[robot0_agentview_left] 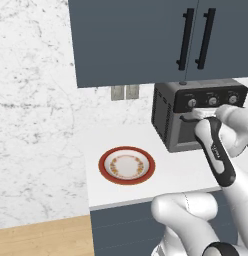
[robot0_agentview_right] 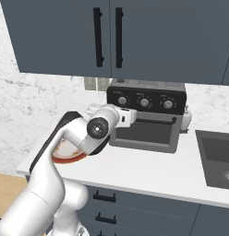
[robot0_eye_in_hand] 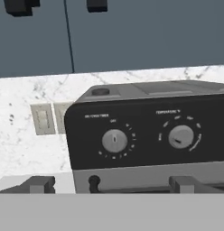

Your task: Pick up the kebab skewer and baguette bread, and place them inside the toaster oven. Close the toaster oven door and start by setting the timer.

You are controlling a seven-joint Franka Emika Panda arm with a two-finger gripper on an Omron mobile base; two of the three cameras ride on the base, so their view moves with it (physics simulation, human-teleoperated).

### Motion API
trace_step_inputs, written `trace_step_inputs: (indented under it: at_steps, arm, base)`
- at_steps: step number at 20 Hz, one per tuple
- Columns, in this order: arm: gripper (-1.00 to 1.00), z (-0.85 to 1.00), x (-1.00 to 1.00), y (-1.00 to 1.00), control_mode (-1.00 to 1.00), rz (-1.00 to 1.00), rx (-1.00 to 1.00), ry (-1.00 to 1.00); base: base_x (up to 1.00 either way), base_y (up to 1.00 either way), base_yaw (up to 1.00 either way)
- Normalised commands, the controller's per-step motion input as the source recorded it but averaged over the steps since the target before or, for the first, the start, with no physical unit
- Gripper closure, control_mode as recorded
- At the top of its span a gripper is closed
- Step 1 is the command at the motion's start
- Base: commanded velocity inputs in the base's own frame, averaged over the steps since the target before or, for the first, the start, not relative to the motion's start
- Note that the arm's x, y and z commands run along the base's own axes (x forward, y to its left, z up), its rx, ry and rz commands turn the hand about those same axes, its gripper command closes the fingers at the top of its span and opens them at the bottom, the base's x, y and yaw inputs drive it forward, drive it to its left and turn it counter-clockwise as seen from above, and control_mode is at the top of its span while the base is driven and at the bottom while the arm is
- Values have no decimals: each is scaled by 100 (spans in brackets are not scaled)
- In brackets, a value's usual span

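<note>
My hand at the toaster oven's control panel

My hand (robot0_eye_in_hand: 112, 184) is spread wide and grasps nothing, its fingertips (robot0_eye_in_hand: 40, 184) just below the leftmost knob (robot0_eye_in_hand: 114, 140) of the toaster oven (robot0_agentview_left: 172, 116). The toaster oven door (robot0_agentview_right: 145, 132) is up and closed. On the table (robot0_agentview_left: 171, 172), the red-rimmed plate (robot0_agentview_left: 127, 165) sits left of the oven. Behind are wall outlets (robot0_eye_in_hand: 43, 119) and dark cabinets (robot0_agentview_right: 107, 37).

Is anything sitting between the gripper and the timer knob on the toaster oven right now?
Nothing visible does. In the hand view the left knob on the toaster oven control panel faces the camera with open space before it, and the open gripper sits just below, at the door handle.
</note>
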Motion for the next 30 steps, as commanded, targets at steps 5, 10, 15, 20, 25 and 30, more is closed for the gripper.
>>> trace_step_inputs:
  at_steps: [5,10,15,20,25,30]
  arm:
    - [-100,0,40,2,-100,0,3,0]
    - [-100,0,39,0,-100,0,0,0]
    - [-100,0,37,0,-100,0,0,0]
    - [-100,-6,30,0,-100,0,0,-4]
    - [-100,-19,8,0,-100,0,0,-4]
    - [-100,-22,0,0,-100,0,0,-8]
  base:
    - [0,0,0]
    - [0,0,0]
    - [0,0,0]
    - [0,0,0]
    - [0,0,0]
    - [0,0,0]
